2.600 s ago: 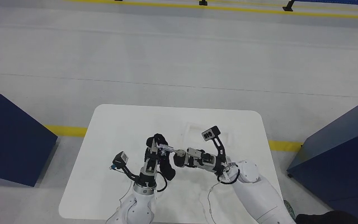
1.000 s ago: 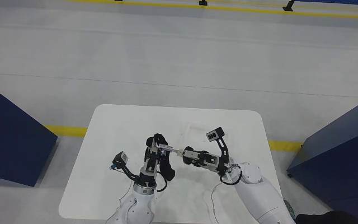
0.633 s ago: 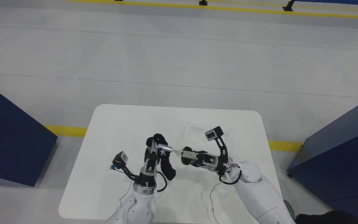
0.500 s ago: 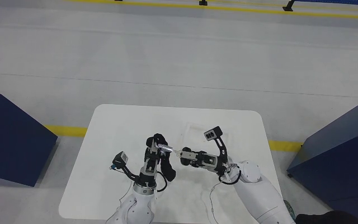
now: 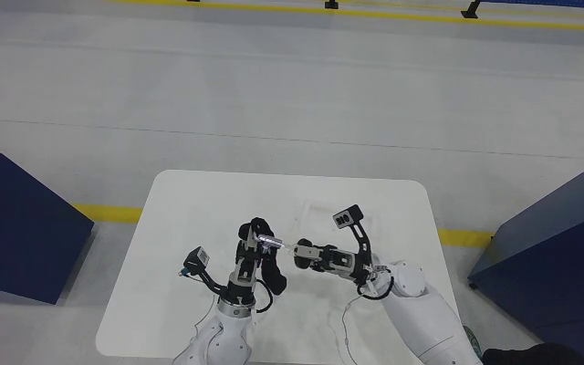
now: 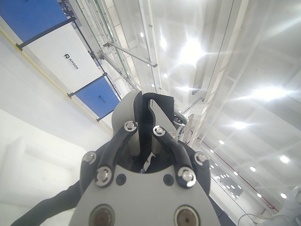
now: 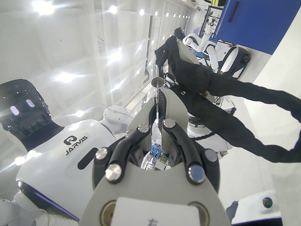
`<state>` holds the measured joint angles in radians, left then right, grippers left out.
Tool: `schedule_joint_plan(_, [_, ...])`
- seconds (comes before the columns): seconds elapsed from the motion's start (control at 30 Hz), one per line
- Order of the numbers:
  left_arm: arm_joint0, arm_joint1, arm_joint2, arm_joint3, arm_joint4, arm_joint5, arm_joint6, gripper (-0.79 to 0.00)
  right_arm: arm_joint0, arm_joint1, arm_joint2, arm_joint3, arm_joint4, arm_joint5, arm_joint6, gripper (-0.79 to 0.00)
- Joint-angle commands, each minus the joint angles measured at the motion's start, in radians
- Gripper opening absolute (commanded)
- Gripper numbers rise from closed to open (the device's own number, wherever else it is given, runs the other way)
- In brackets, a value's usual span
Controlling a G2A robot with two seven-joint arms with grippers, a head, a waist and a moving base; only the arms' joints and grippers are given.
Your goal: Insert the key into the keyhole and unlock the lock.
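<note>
Above the middle of the white table (image 5: 182,210), my left gripper (image 5: 258,246) is shut on the lock (image 5: 269,242), a small silver piece with a black strap (image 6: 143,116) pinched between the fingers. Part of the lock's metal (image 6: 180,121) shows beside one finger. My right gripper (image 5: 295,253) is shut on the thin key (image 7: 156,95). It holds the key level, pointing at the lock. In the right wrist view the key's tip meets the round silver face of the lock (image 7: 157,81). The black strap (image 7: 235,123) trails loosely from the lock across this view.
Dark blue partitions (image 5: 36,237) stand off both sides of the table, and a yellow floor line (image 5: 109,213) runs behind it. A shallow white tray outline (image 5: 315,210) lies on the table beyond the grippers.
The right gripper with the key drew back a little from the lock, then moved toward it again, so the key tip is now at the lock face. The left gripper has held still.
</note>
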<state>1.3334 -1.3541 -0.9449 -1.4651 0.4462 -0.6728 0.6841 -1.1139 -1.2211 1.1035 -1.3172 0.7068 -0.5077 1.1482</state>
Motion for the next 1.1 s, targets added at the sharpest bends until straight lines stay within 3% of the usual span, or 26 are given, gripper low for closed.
schedule_joint_plan(0.0, [0.0,0.0,0.0,0.0,0.0,0.0,0.0,-0.785,0.0,0.0,0.001,0.0,-0.001,0.002,0.0,-0.785])
schedule_joint_plan(0.37, [0.0,0.0,0.0,0.0,0.0,0.0,0.0,-0.785,-0.007,0.002,0.002,-0.057,-0.05,0.045,-0.029,-0.785])
schedule_joint_plan(1.07, [0.0,0.0,0.0,0.0,0.0,0.0,0.0,-0.785,0.005,-0.009,-0.018,-0.004,0.289,0.486,0.071,-0.785])
